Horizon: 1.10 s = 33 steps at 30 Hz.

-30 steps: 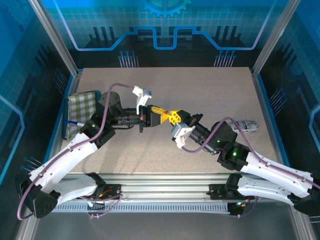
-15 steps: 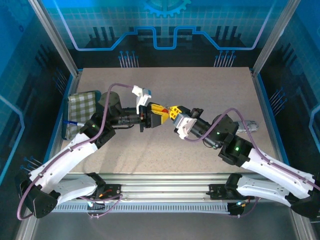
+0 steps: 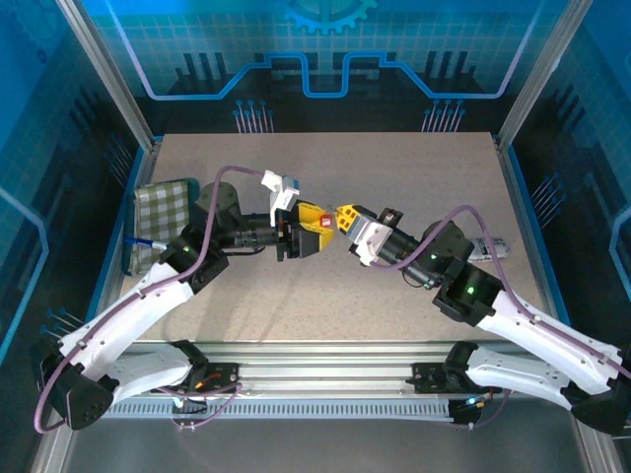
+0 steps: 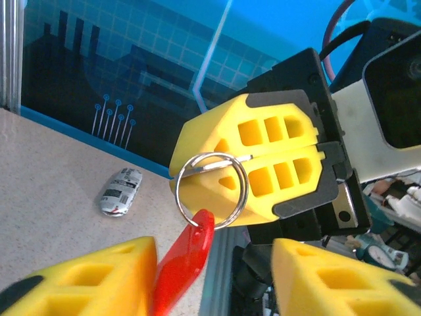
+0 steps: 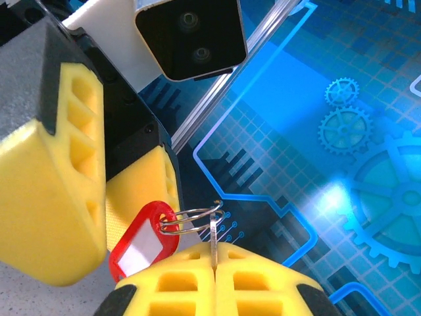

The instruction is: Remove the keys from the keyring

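honestly, the tiny grey metal key (image 5: 214, 238) looks pinched edge-on in the clenched right end effector (image 5: 214, 266). it's up off the speckled beige worktop (image 3: 394, 168), threaded on the thin silver split ring (image 4: 244, 191). left end effector (image 4: 217, 263) is spread, with the flat red plastic tag (image 4: 186, 260) against one pad. risk: nothing anchors the ring, so a pull could just drag it along, or the key slips and drops.

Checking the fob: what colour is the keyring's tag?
The tag is red with white label; right wrist view.
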### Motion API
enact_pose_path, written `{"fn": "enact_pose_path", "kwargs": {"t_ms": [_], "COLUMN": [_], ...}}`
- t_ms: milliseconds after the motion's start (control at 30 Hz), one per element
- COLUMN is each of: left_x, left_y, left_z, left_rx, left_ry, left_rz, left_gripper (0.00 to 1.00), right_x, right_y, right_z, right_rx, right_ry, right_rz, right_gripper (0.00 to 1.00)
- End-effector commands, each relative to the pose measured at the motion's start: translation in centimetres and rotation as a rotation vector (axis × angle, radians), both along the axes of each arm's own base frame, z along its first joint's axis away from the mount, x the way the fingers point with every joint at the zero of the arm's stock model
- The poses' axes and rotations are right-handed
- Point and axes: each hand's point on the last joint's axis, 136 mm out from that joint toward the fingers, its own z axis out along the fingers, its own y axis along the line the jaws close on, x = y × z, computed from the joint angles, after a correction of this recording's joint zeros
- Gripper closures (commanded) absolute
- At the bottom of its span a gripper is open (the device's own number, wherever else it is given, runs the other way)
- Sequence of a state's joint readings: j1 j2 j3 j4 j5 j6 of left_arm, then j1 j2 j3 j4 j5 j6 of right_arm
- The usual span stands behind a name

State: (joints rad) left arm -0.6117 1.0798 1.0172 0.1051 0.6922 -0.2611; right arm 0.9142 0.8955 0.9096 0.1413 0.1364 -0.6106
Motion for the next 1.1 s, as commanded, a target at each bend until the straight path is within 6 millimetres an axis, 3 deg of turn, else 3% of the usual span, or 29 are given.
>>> {"fn": "enact_pose_path", "kwargs": {"t_ms": [0,67,267,467,567,733,867,1067], "left_x": [0.0,0.1,0.2,2.1,3.1,3.7,3.3,2.7], "left_y": [0.1,0.3,1.3,3.2,3.8,2.8,1.5,0.6], "left_z": [0.3,0.2,0.0,0.7,2.0,4.2,5.4,5.5], "left_rx": [-0.007,0.0,0.018,0.023,-0.011,-0.037,-0.036,-0.044], "left_ry": [-0.022,-0.018,-0.037,-0.044,-0.033,0.019,0.086,0.152], "left_rz": [0.011,0.026,0.088,0.212,0.224,0.101,-0.039,-0.159], "left_gripper": [0.39,0.29,0.18,0.17,0.27,0.55,0.59,0.62], "right_x": [-0.3,-0.4,-0.1,-0.2,-0.4,-0.3,-0.6,-0.1], "right_y": [-0.8,-1.0,-1.8,-2.2,-2.2,-1.6,-1.1,-1.5], "right_z": [1.5,1.6,1.5,0.6,0.2,0.1,0.0,0.7], "right_rx": [0.055,0.057,0.054,0.053,0.078,0.105,0.102,0.129], "right_ry": [-0.01,-0.011,0.002,0.043,0.092,0.123,0.131,0.129], "right_rz": [0.003,0.005,-0.008,0.027,0.092,0.173,0.212,0.196], "right_gripper": [1.0,1.0,1.0,1.0,1.0,1.0,1.0,1.0]}}
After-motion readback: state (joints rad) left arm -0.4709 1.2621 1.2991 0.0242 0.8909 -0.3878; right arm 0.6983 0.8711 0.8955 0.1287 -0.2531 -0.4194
